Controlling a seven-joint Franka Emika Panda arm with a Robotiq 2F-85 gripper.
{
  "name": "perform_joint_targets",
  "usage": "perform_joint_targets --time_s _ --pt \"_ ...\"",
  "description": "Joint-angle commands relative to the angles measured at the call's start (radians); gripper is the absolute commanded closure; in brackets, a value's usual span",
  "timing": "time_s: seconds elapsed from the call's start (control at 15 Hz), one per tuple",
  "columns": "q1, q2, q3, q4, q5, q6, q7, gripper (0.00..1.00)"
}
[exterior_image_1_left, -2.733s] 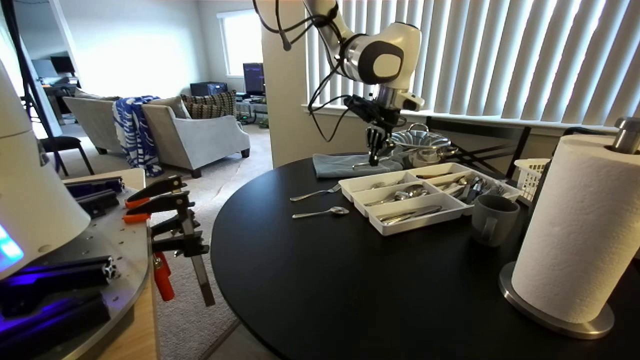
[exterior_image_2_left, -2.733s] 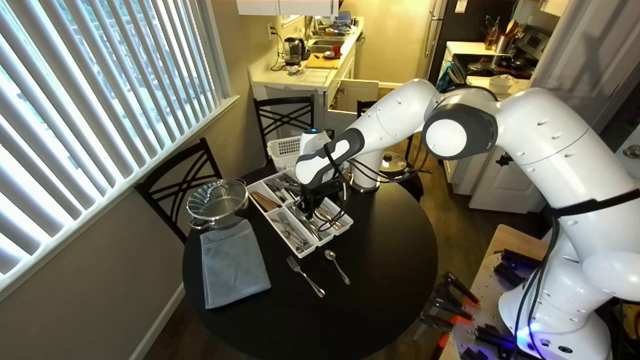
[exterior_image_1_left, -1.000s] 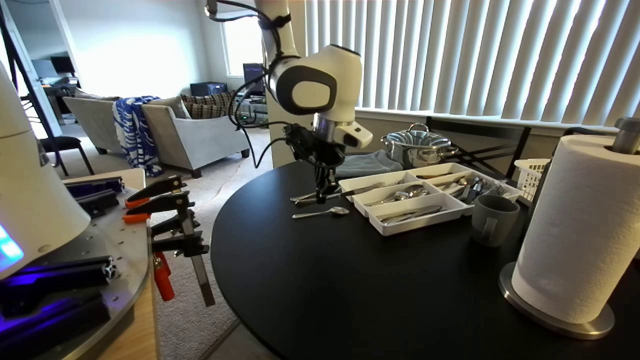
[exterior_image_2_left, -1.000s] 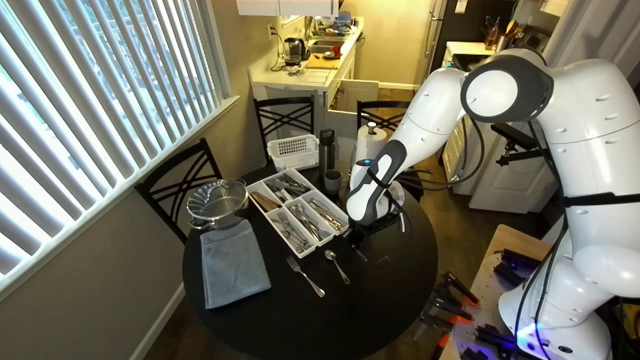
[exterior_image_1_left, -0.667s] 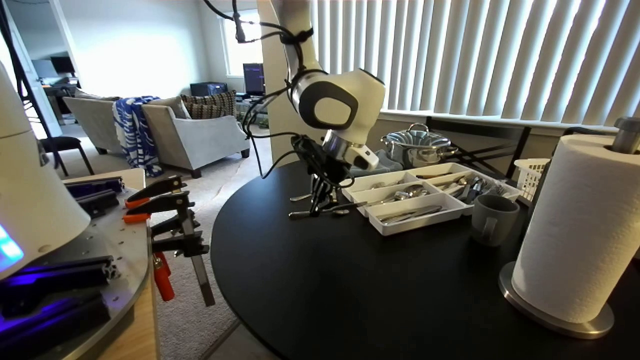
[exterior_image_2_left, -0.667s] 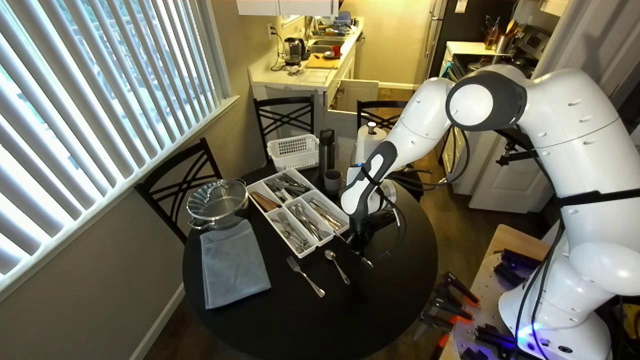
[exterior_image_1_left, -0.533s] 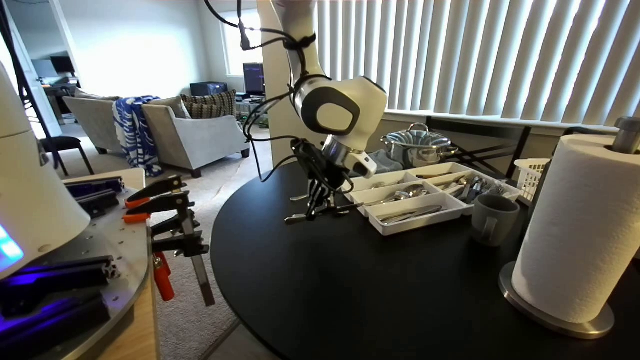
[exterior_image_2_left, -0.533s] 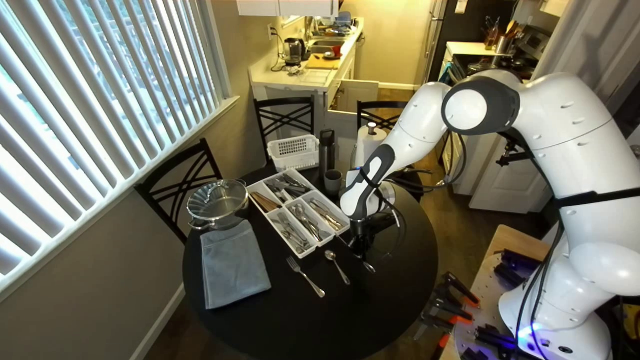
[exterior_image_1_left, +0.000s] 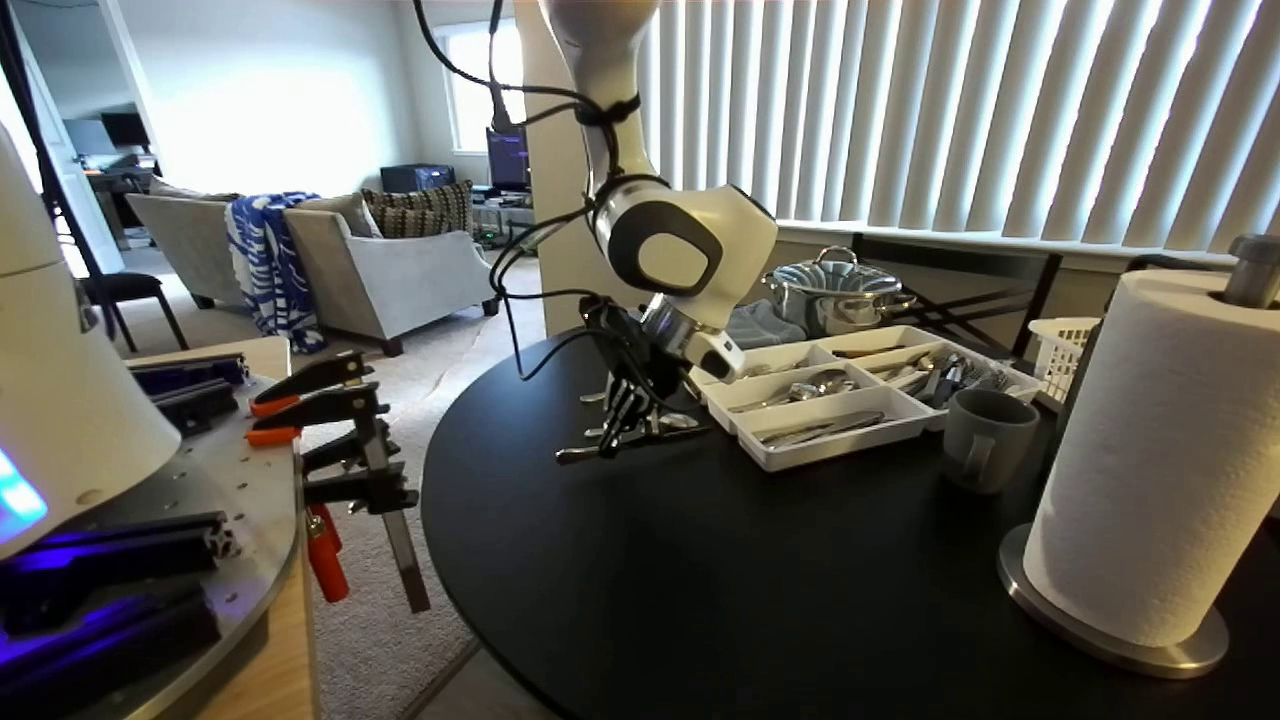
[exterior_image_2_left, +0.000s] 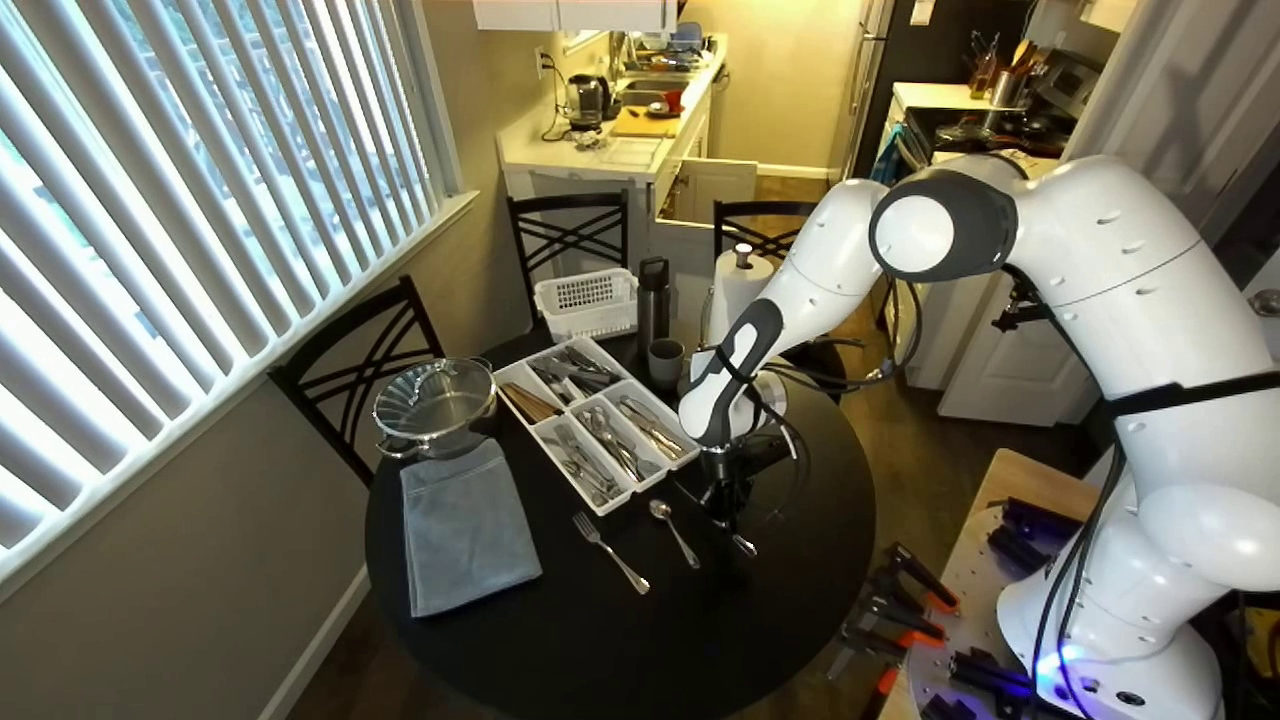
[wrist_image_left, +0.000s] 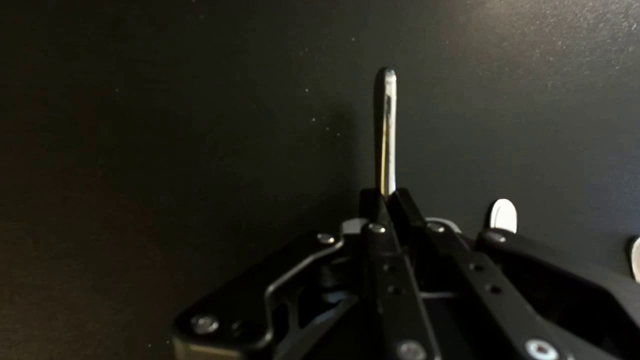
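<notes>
- In the wrist view the tool (wrist_image_left: 386, 195) comes in from the bottom of the frame, its two fingers pinched together on a silver table knife (wrist_image_left: 389, 130).
- The handle end of the table knife points up toward the upper centre of that frame; a pale rounded handle end (wrist_image_left: 504, 217) shows to the right of the tool, another at the right edge.
- In an exterior view the handle juts out to the left of the tool, left of centre, low over the black desk (exterior_image_1_left: 760, 580); whether it touches the top cannot be told.
- In an exterior view a spoon (exterior_image_2_left: 676, 534) lies left of the tool, below centre, with a fork (exterior_image_2_left: 612, 554) near its left side, tines toward the upper left.
- A white cutlery tray (exterior_image_1_left: 840, 446) with filled compartments sits right of the tool, a grey mug (exterior_image_1_left: 985, 440) and a paper towel roll (exterior_image_1_left: 1150, 460) further right.
- Left of centre, in an exterior view, stands a lidded pot (exterior_image_2_left: 435, 405), a folded cloth (exterior_image_2_left: 468, 535) just below it.
</notes>
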Motion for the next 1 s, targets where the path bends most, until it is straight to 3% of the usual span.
perform_joint_targets --time_s 0.0,0.67,0.93 --pt "-0.003 0.001 -0.009 0.024 0.005 -0.047 -0.028 0.66" --pt "-0.002 -0.119 -0.023 -0.045 0.008 -0.001 -0.036 0.03" --pt "0.002 -0.182 -0.029 -0.08 0.006 0.009 -0.04 0.0"
